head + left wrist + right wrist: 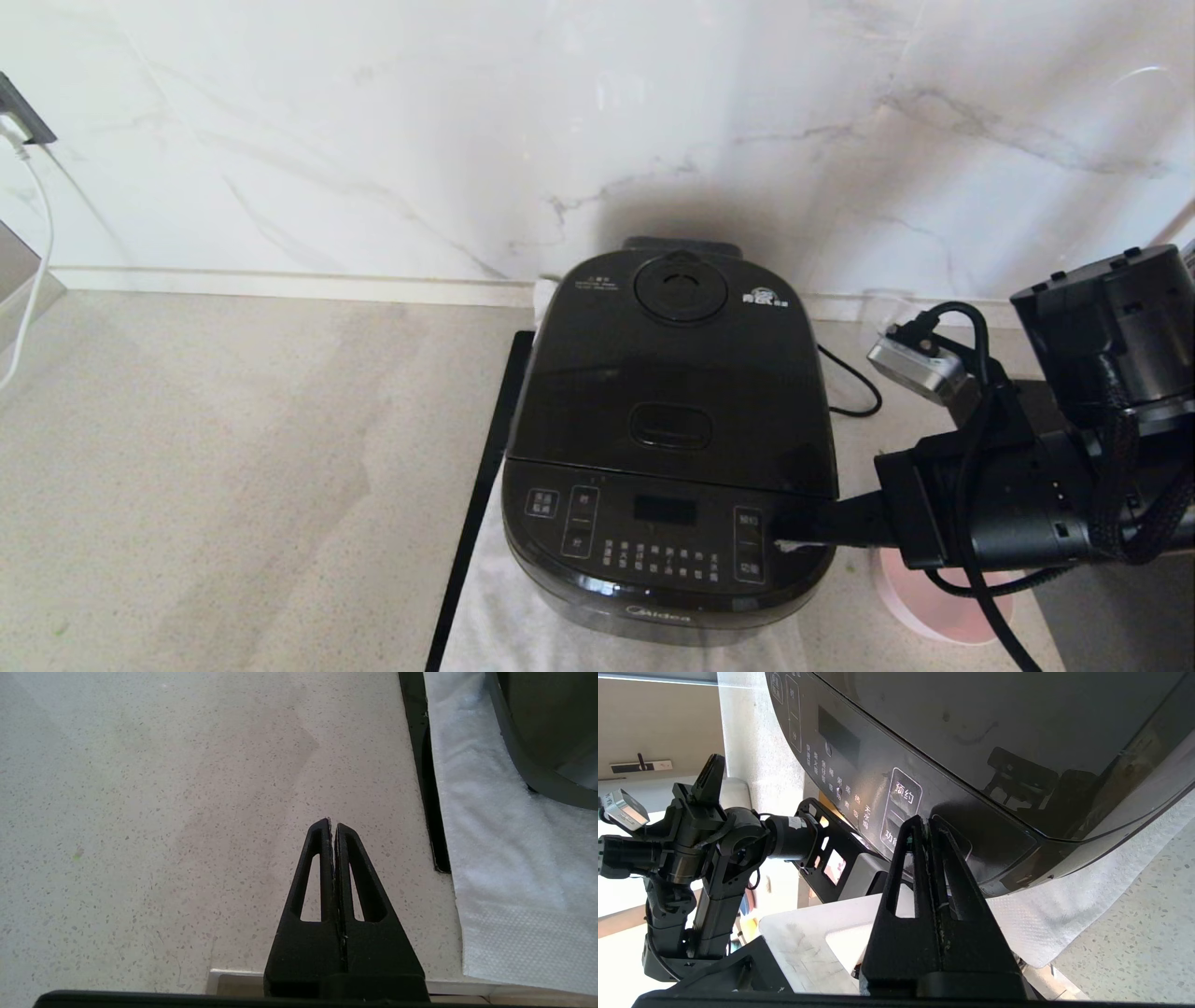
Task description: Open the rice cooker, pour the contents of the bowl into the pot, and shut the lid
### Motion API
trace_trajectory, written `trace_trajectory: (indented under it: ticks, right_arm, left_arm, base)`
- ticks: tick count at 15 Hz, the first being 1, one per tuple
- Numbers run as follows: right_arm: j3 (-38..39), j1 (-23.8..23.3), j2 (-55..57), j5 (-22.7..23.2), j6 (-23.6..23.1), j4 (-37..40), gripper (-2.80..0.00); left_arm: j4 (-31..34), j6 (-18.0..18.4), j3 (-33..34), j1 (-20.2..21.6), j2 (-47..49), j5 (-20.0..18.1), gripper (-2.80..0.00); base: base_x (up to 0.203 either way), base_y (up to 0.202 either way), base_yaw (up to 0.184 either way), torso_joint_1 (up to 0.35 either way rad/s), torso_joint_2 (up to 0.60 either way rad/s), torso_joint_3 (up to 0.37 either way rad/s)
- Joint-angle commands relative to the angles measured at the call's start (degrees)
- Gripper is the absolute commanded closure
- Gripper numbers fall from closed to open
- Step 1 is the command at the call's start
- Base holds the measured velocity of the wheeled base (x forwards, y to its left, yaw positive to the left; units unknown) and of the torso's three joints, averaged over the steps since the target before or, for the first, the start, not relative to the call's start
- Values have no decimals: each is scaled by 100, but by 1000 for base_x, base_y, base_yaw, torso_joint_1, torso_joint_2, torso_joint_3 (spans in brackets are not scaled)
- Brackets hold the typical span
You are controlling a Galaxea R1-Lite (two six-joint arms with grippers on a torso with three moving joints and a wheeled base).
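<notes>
My right arm (1046, 504) is matte black, blocky links with small screw holes, and a bundle of black braided cables (1134, 467) looped along it. A silver-grey camera box (915, 369) sits on top, a black cord plugged in. Both grippers — right (930, 826) and left (332, 828) — have black wedge fingers with long triangular cutouts. The left arm (705, 858) is black too, with its own silver camera (623, 807).

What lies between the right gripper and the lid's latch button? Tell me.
Only the rice cooker's own surface: the front button panel, then glossy lid, seen in the head view. The shut right gripper sits at the panel's right end, below the latch button.
</notes>
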Motion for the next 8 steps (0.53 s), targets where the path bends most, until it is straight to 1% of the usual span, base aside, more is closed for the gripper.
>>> trace_trajectory:
  ticks: [1,6,8]
  right_arm:
    - [-4,-6,1,4,20,8,0]
    - [-165,-6,-553,18,45,-27,0]
    - [-176,-15,-929,167,197,-272,0]
  left_arm:
    - [2,5,0,-1,-9,-2,0]
    - [2,-4,0,-1,-9,-2,0]
    - [2,-4,0,-1,-9,-2,0]
  base:
    - [0,0,0,0,0,0]
    - [0,0,0,0,0,0]
    - [0,0,0,0,0,0]
